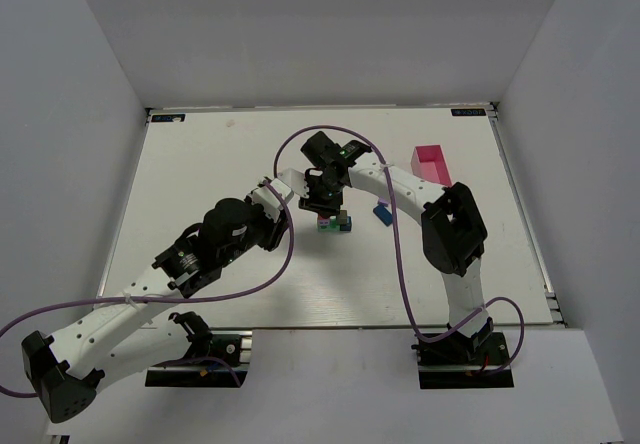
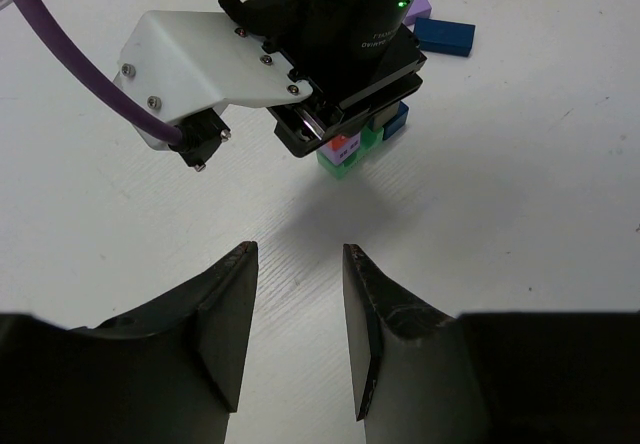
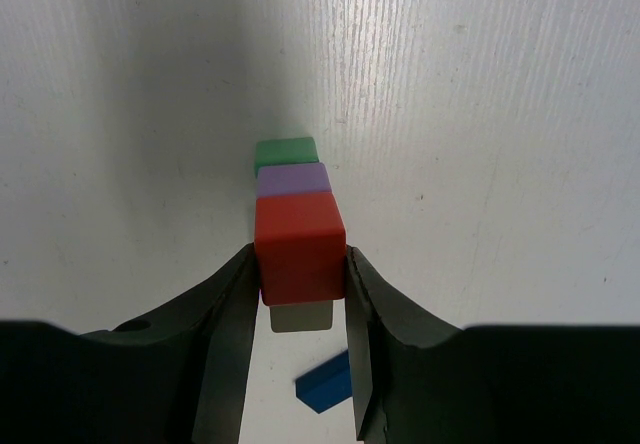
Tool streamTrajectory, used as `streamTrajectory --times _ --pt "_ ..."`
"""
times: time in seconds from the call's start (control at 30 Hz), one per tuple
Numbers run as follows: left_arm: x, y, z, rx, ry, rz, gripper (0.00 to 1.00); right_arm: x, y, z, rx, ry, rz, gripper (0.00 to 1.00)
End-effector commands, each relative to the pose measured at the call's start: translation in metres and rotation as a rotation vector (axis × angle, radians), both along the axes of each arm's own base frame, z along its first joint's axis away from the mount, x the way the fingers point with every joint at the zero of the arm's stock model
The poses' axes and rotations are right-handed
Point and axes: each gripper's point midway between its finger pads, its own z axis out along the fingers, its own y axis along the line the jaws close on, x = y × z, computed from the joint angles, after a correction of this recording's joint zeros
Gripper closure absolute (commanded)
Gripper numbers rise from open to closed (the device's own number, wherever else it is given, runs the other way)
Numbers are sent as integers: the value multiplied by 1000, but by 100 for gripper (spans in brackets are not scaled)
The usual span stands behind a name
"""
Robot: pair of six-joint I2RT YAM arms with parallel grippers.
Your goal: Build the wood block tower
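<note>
The wood block tower (image 1: 335, 224) is a small cluster of cubes at the table's middle. My right gripper (image 3: 300, 264) hangs over it, shut on a red cube (image 3: 299, 244). A purple cube (image 3: 293, 179) and a green cube (image 3: 286, 151) show beyond the red one, and a grey-brown cube (image 3: 300, 316) below it. In the left wrist view the red cube (image 2: 343, 144) is right over a purple cube, with a blue cube (image 2: 396, 119) beside them. I cannot tell whether red rests on purple. My left gripper (image 2: 298, 249) is open and empty, just left of the tower.
A flat blue block (image 1: 383, 214) lies right of the tower and shows in the left wrist view (image 2: 443, 36). A pink rectangular box (image 1: 432, 162) stands at the back right. The right arm's purple cable (image 1: 392, 234) loops over the table.
</note>
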Motion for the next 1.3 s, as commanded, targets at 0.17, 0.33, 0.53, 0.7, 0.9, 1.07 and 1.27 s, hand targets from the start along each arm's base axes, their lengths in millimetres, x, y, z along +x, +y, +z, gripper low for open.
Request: streamTrajectory --times 0.17,0.33,0.53,0.7,0.9,1.07,1.27 --pt "0 0 9 -25 -26 -5 50 0 4 9 14 -8 1 80" --pt "0 0 9 -25 -26 -5 50 -1 4 8 11 -8 3 73" --pt "0 0 9 -25 -26 -5 50 -2 4 7 8 -8 7 69" --pt "0 0 9 -25 -26 -5 50 -2 3 7 7 -10 4 65" --pt "0 0 9 -25 -26 -5 50 -2 2 6 3 -12 1 56" --pt "0 0 9 -25 -26 -5 50 -3 1 6 1 -14 2 52" --pt "0 0 9 -25 -26 -5 50 -3 1 7 8 -16 1 46"
